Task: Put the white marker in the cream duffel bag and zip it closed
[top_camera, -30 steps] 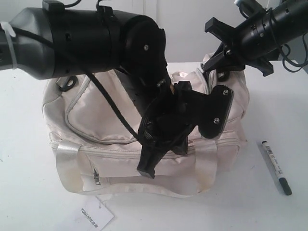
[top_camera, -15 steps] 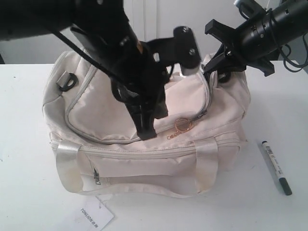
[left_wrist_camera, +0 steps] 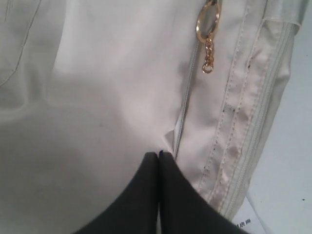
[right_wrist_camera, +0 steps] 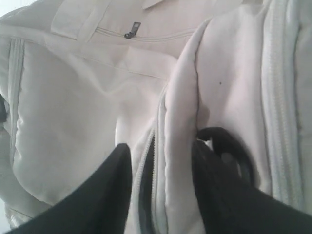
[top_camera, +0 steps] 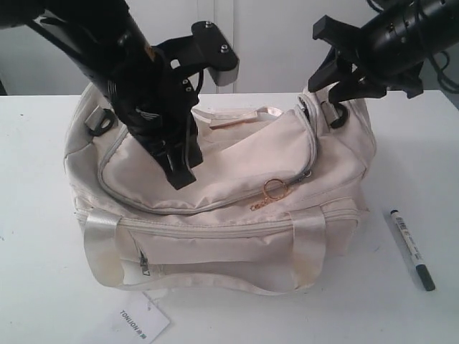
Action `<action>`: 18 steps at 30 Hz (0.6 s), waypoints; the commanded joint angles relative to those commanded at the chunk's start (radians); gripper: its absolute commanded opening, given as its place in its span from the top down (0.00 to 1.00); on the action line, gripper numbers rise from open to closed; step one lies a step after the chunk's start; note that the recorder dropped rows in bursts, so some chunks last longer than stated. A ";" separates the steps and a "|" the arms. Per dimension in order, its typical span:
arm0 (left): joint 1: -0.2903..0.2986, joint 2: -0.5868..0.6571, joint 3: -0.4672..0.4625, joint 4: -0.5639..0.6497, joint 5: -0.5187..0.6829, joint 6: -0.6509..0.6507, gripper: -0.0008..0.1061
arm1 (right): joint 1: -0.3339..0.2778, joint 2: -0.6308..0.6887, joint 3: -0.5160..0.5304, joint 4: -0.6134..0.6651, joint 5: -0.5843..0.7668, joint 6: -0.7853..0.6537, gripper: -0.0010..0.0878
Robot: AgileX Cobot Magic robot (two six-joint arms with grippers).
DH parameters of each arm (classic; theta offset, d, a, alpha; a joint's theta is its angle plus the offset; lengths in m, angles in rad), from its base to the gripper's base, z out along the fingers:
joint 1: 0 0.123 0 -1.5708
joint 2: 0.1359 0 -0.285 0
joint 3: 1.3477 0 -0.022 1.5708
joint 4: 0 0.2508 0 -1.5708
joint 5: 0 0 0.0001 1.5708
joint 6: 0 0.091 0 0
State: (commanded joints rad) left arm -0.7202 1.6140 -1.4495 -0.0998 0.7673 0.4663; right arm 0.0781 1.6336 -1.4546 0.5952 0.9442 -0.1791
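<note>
Exterior: my left arm comes in from the far left with the wrist bent down. The left gripper (top_camera: 181,176) points at the top panel of the cream duffel bag (top_camera: 237,150), tips together. The right arm reaches in from the far right. The right gripper (top_camera: 328,87) sits at the bag's right end by the black ring (top_camera: 335,115), jaws apart. The white marker (top_camera: 412,249) lies on the table (top_camera: 43,287) right of the bag, not inside it. The gold ring pull (top_camera: 273,188) hangs on the near slope of the top.

Versus 1 s ago: the left arm was low across the bag's middle, just left of the pull. Now it's lifted back to the left. The marker hasn't moved.

Left wrist: the left gripper (left_wrist_camera: 159,155) is closed on itself with nothing between, tips at the zip seam.

Right wrist: the right gripper (right_wrist_camera: 161,146) has its 2 fingers spread, straddling a fold of bag fabric beside the zipper.
</note>
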 joint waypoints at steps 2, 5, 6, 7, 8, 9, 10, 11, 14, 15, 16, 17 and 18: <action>0.000 0.000 0.031 -0.023 -0.058 0.004 0.99 | 0.002 -0.023 0.000 -0.024 0.011 0.000 0.52; 0.000 0.000 0.061 -0.044 -0.106 0.004 0.99 | 0.004 -0.036 0.000 -0.024 0.041 0.000 0.52; 0.000 0.000 0.067 -0.048 -0.113 0.004 0.99 | 0.012 -0.036 0.000 -0.031 0.043 0.000 0.52; 0.000 0.000 0.074 -0.048 -0.113 0.004 0.99 | 0.018 -0.036 0.000 -0.044 0.045 0.000 0.52; 0.000 0.000 0.078 -0.048 -0.114 0.004 0.99 | 0.029 -0.036 0.000 -0.064 0.045 0.000 0.52; 0.000 0.000 0.081 -0.048 -0.114 0.004 0.99 | 0.042 -0.036 0.000 -0.080 0.045 0.000 0.50; 0.000 0.000 0.086 -0.048 -0.114 0.004 0.99 | 0.055 -0.036 0.000 -0.096 0.045 0.000 0.49; 0.000 0.000 0.092 -0.052 -0.114 0.004 0.99 | 0.068 -0.036 0.000 -0.116 0.045 0.000 0.47; 0.000 0.000 0.102 -0.052 -0.114 0.004 0.99 | 0.096 -0.036 0.000 -0.158 0.045 0.006 0.44; 0.000 0.000 0.104 -0.052 -0.114 0.004 0.99 | 0.107 -0.036 0.000 -0.176 0.045 0.012 0.44; 0.000 0.000 0.104 -0.052 -0.112 0.004 0.99 | 0.113 -0.036 0.000 -0.190 0.045 0.026 0.44; 0.000 0.000 0.104 -0.052 -0.112 0.004 0.99 | 0.125 -0.036 0.000 -0.203 0.044 0.034 0.44; 0.000 0.000 0.104 -0.052 -0.112 0.004 0.99 | 0.137 -0.036 0.002 -0.214 0.041 0.034 0.44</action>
State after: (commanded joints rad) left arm -0.7202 1.6140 -1.3458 -0.1523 0.6554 0.4700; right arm 0.2151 1.5974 -1.4528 0.3810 0.9855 -0.1454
